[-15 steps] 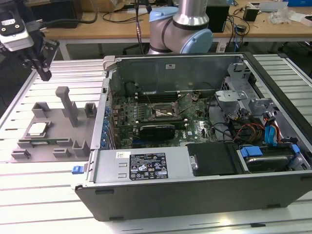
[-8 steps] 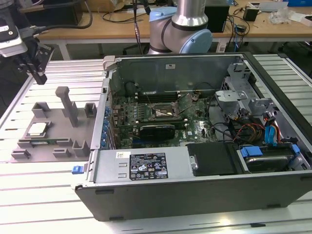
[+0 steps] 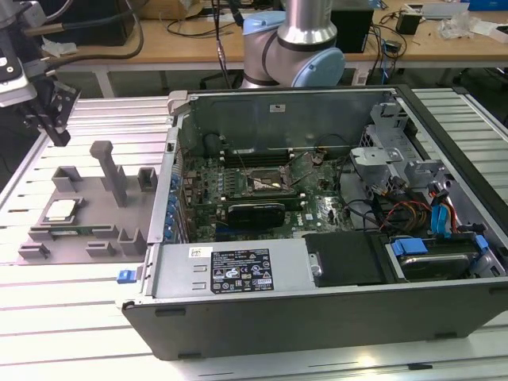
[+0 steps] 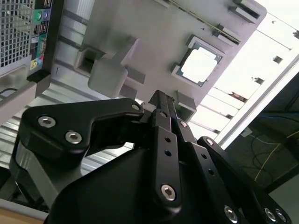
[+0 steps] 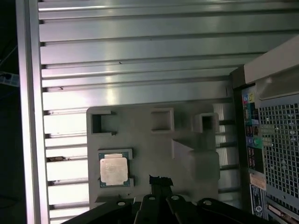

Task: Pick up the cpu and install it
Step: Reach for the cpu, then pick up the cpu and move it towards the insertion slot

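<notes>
Cpu [image 3: 61, 209] first: you see a small flat square with a pale shiny metal top and a thin darker rim (the rim is clearer in the first wrist view). It lies flat in a shallow recess of the grey fixture plate [image 3: 86, 194], toward the exterior view's left. Low raised blocks stand close around the recess. A tall post [image 3: 107, 171] rises from the plate between the cpu and the open computer case [image 3: 317, 278], whose wall stands just beside the plate. The black-framed socket [image 3: 266, 186] sits inside the case, well apart from the cpu. The gripper [image 3: 55, 131] hangs above the plate, its fingers pressed together and holding nothing.
</notes>
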Controlling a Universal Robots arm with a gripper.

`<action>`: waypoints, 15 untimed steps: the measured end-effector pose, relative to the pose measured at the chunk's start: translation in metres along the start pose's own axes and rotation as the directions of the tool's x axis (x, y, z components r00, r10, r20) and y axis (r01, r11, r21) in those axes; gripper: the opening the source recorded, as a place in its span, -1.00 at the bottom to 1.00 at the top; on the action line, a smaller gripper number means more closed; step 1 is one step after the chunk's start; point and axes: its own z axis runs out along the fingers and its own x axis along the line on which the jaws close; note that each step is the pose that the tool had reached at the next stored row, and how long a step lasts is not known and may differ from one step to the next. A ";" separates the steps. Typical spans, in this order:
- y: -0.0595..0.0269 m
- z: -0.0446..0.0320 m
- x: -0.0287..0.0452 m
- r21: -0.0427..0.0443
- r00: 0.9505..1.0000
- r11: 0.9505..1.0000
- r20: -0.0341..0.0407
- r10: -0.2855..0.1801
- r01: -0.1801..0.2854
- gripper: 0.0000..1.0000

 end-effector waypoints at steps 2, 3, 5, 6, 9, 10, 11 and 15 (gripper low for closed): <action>-0.0005 0.0040 0.0021 0.000 1.000 1.000 0.000 0.000 0.000 -0.79; -0.0009 0.0057 0.0030 0.000 1.000 1.000 0.000 0.000 0.000 -0.79; -0.0039 0.0122 0.0077 0.000 1.000 1.000 0.000 0.000 0.000 -0.79; -0.0048 0.0135 0.0089 0.000 1.000 1.000 0.000 0.000 0.000 -0.79; -0.0063 0.0160 0.0101 0.000 1.000 1.000 0.000 0.000 0.000 -0.79; -0.0064 0.0163 0.0101 0.000 1.000 1.000 0.000 0.000 0.000 -0.79; -0.0064 0.0165 0.0101 0.000 1.000 1.000 0.000 0.000 0.000 -0.79; -0.0064 0.0167 0.0101 0.000 1.000 1.000 0.000 0.000 0.000 -0.79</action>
